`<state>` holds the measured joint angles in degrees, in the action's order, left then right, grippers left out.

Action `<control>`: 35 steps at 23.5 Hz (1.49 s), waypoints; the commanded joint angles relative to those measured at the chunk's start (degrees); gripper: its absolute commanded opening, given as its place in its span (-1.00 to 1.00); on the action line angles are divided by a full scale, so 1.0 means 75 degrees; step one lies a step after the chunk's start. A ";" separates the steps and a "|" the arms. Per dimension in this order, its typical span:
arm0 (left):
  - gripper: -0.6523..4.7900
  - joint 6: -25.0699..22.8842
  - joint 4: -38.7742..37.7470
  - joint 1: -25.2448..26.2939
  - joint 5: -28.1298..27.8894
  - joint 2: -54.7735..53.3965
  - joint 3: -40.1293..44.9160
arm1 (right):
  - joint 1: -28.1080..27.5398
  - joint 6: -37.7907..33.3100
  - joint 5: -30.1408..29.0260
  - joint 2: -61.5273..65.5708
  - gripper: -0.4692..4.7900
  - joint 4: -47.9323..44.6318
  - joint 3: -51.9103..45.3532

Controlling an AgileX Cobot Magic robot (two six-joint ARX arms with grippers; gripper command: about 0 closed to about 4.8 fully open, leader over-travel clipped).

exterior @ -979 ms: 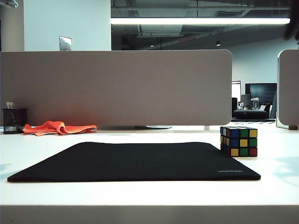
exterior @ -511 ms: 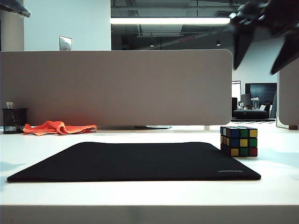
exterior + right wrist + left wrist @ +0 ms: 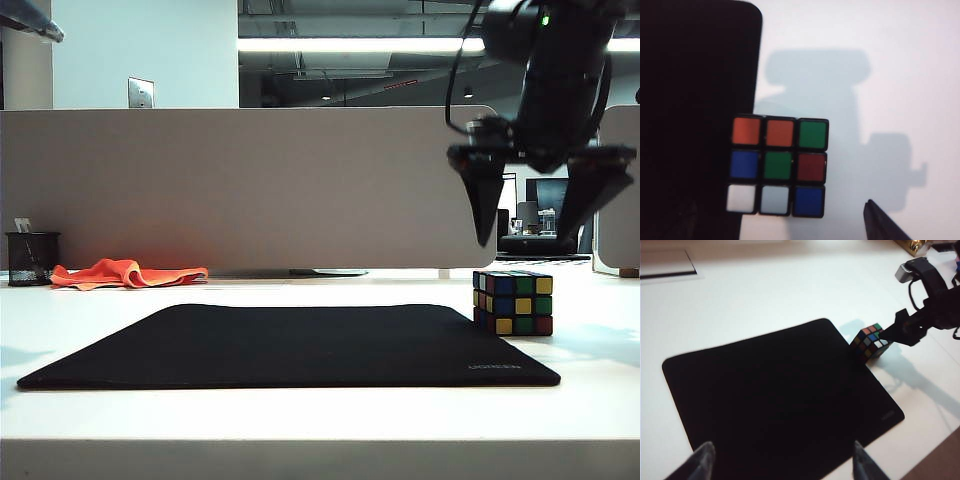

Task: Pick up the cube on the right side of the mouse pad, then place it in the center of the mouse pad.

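R gripper [image 3: 528,243] has dropped in above the small multicoloured puzzle cube [image 3: 512,302], jaws apart | cube at flat black mouse pad [image 3: 290,345] R edge | step: approach; next: lower, straddle, close | L gripper [image 3: 782,460] apart, high over pad.

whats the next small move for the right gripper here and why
Probably straight down. The right gripper hangs open just above the cube, its fingers spread wider than the cube, which still sits at the mouse pad's right edge. Lowering should bring the fingers astride it, ready to close. The left gripper is open, away over the pad.
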<state>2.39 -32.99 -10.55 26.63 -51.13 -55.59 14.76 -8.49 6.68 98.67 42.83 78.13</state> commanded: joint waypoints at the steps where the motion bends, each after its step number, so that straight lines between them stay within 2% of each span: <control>1: 0.53 -0.0003 -0.0233 0.0006 0.0058 0.0015 -0.0035 | 0.0006 -0.0076 0.0102 0.0297 1.00 -0.0192 0.0035; 12: 0.52 -0.0032 -0.0251 0.0006 0.0082 0.0015 -0.0038 | 0.0006 -0.0131 -0.0221 0.0819 0.99 -0.0493 0.0038; 19: 0.52 -0.0032 -0.0248 0.0006 0.0079 0.0015 -0.0038 | 0.0003 -0.0128 -0.0163 0.0816 0.49 -0.0548 0.0041; 23: 0.52 -0.0035 -0.0248 0.0006 0.0082 0.0015 -0.0038 | 0.0003 -0.0128 -0.0163 0.0816 0.45 -0.0551 0.0041; 26: 0.52 -0.0035 -0.0248 0.0006 0.0082 0.0015 -0.0038 | 0.0003 -0.0122 -0.0017 0.0816 0.33 -0.0600 0.0041; 32: 0.52 -0.0038 -0.0251 0.0006 0.0079 0.0015 -0.0038 | 0.0003 0.0181 -0.0015 0.0787 0.34 -0.0653 0.0064; 35: 0.52 -0.0058 -0.0251 0.0006 0.0079 0.0015 -0.0038 | 0.0003 0.0399 0.0294 0.0542 0.34 -0.0481 0.0093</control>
<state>2.24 -35.22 -10.55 26.92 -51.13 -55.59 14.76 -6.48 7.46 104.49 39.42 78.32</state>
